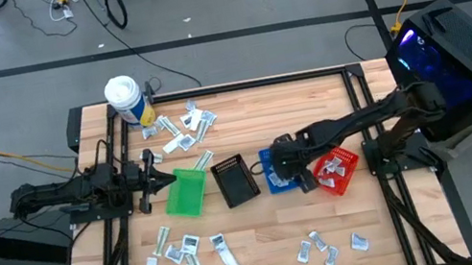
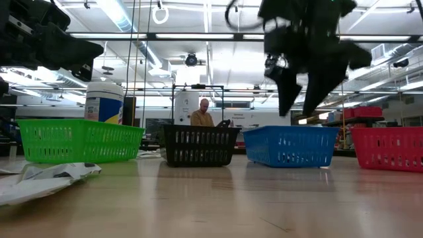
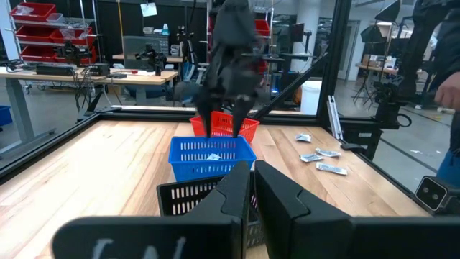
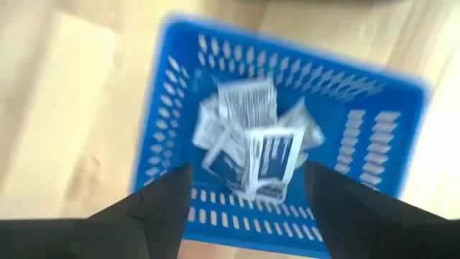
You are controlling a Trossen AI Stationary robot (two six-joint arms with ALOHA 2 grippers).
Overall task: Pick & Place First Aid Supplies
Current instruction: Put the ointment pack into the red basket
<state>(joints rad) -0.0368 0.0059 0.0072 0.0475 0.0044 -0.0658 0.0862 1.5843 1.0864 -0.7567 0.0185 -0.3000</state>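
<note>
While a person sits beyond the wooden table, the right tool gapes above the blue bin.

Four small bins: one green, one black, one blue, one red; one white tub.

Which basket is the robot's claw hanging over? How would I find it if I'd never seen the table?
Look at the wooden table and find the row of four little baskets across its middle. Go to the third one from the green end: the blue basket, between the black basket and the red basket. It is the only blue one, with white packets inside and the open right gripper above it.
</note>
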